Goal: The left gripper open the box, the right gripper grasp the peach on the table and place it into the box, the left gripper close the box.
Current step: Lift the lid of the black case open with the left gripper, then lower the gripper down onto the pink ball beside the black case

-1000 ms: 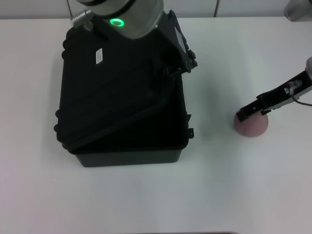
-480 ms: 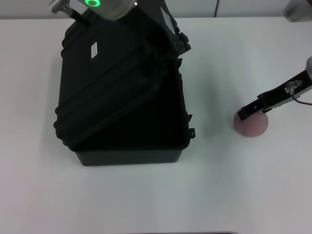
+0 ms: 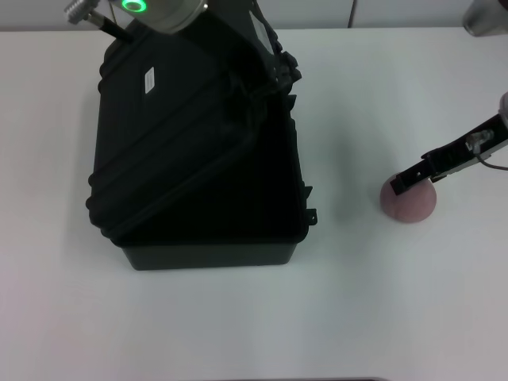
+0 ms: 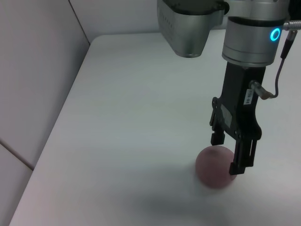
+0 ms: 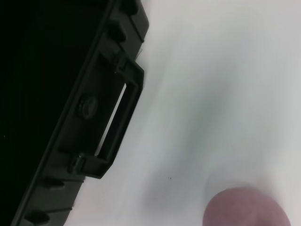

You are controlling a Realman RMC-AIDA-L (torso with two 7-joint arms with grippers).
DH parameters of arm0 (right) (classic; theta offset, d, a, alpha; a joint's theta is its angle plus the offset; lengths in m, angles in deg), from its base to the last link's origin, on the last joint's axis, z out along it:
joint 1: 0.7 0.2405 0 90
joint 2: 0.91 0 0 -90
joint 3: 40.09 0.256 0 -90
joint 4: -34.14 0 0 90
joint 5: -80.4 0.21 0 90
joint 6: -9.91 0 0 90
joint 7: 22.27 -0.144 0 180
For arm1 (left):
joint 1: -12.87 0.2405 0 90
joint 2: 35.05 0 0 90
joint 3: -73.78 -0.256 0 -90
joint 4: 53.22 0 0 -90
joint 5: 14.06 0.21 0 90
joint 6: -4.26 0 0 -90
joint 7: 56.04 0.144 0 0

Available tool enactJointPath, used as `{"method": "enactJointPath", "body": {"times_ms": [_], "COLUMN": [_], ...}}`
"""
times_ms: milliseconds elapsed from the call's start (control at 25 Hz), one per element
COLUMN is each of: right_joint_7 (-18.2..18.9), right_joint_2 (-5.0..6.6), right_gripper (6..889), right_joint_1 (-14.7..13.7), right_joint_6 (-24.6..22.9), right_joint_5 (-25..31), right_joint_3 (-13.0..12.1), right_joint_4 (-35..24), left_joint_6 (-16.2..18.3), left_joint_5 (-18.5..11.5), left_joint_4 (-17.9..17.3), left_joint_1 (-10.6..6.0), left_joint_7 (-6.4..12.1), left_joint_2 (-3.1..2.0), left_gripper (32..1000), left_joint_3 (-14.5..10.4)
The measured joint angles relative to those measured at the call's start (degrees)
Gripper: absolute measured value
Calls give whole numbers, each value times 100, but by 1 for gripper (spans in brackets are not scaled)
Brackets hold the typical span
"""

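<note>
The black box (image 3: 198, 230) sits left of centre on the white table (image 3: 357, 302), its ribbed lid (image 3: 171, 135) tilted up with a dark gap along the right side. My left gripper (image 3: 274, 63) is at the lid's raised far-right edge, under the white arm with the green light (image 3: 133, 6). The pink peach (image 3: 410, 203) lies on the table to the right of the box. My right gripper (image 4: 229, 153) hangs open just above the peach (image 4: 214, 168), its fingers (image 4: 242, 157) straddling the top. The right wrist view shows the peach (image 5: 247, 208) and the box's side handle (image 5: 115, 125).
A grey wall panel (image 4: 33, 70) borders the table's edge in the left wrist view. A grey part of my right arm shows at the table's far right corner. Bare tabletop lies between box and peach and along the near edge.
The left arm has drawn back and leftward, and the lid has tilted up higher. The right gripper and the peach have hardly moved.
</note>
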Motion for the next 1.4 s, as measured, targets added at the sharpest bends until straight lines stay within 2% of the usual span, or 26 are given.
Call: {"method": "enactJointPath", "body": {"times_ms": [280, 680, 1040, 1240, 1400], "right_joint_7": [3, 85, 94, 150, 202], "right_joint_2": [0, 8, -5, -25, -27], "right_gripper": [791, 791, 790, 791, 791], "right_joint_1": [-17, -67, -64, -11, 31], "right_joint_6": [59, 227, 488, 747, 1025], "right_joint_5": [0, -19, -384, -461, -464], "right_joint_3": [-12, -35, -49, -183, -403], "right_joint_4": [-13, 3, 13, 265, 519], "left_joint_6": [14, 20, 20, 15, 10], "left_joint_5": [0, 0, 0, 0, 3], "left_joint_4": [-58, -58, -57, -57, -56], "left_joint_1": [28, 28, 32, 31, 29], "left_joint_7": [32, 72, 79, 81, 81], "left_joint_2": [0, 0, 1, 0, 1], "left_gripper": [89, 88, 88, 88, 89], "left_joint_3": [150, 165, 165, 163, 150]}}
